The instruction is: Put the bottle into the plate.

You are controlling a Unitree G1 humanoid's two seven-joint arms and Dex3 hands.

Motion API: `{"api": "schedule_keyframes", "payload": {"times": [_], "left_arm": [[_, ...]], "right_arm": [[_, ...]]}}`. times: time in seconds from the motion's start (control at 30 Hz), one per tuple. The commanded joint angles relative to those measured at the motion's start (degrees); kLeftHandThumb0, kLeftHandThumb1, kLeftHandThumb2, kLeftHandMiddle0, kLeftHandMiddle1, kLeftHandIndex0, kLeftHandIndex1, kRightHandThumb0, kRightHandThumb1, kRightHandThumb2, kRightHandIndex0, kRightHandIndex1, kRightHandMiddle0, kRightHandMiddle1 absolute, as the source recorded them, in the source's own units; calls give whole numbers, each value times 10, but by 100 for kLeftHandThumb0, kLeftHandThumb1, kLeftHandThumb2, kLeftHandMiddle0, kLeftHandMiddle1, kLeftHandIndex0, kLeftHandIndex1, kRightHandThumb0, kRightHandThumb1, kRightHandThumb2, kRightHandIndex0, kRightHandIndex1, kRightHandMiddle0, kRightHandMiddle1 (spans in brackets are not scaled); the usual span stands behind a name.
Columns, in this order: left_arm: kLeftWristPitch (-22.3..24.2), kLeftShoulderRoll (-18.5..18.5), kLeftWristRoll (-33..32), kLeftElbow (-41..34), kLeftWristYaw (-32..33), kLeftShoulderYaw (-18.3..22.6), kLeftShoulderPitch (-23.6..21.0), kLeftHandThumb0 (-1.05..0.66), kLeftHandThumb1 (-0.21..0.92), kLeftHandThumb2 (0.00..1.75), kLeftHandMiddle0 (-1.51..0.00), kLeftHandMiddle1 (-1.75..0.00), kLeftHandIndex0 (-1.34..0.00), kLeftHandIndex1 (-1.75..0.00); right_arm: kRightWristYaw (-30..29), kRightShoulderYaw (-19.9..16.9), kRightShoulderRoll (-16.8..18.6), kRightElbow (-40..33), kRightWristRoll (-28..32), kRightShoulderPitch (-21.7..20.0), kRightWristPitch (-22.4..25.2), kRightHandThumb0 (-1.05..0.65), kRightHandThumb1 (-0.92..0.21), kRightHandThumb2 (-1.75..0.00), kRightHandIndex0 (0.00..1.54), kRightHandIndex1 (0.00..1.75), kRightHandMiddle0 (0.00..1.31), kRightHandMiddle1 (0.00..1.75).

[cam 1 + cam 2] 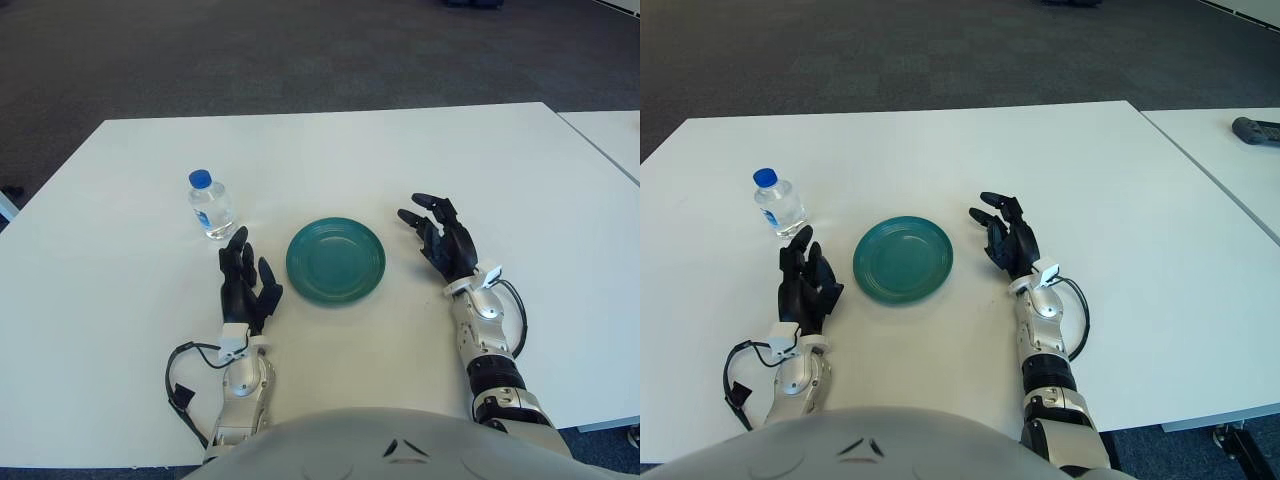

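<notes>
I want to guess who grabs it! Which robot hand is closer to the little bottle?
The left hand. Its black fingertips reach almost to the small clear plastic bottle with the blue cap, while the right hand sits beyond the round teal plate.

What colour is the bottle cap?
Blue, on the clear bottle standing upright; clearest in the left eye view.

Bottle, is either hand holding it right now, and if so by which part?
Nothing is held. The bottle stands free on the table, the left hand open just short of it, the right hand open beside the plate.
</notes>
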Motion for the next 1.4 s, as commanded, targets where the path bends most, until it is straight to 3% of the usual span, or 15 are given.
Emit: {"api": "schedule_keyframes", "payload": {"times": [0.0, 0.83, 1.03, 1.37], "left_arm": [[17, -33, 1, 10, 3, -3, 4, -79, 92, 83, -30, 0, 0, -67], [13, -34, 5, 9, 5, -7, 5, -78, 92, 83, -29, 0, 0, -66], [5, -57, 25, 14, 49, -9, 11, -76, 92, 70, -27, 0, 0, -63], [30, -93, 106, 48, 213, -16, -8, -88, 92, 48, -20, 0, 0, -42]], "right_arm": [[-3, -6, 26, 70, 20, 80, -11, -72, -92, -71, 33, 44, 3, 103], [4, -7, 24, 68, 24, 81, -13, -73, -92, -71, 31, 43, 2, 103], [12, -11, 25, 69, 31, 79, -12, -72, -92, -70, 30, 43, 2, 103], [25, -19, 21, 83, 38, 70, -21, -70, -92, -72, 32, 44, 2, 103]]}}
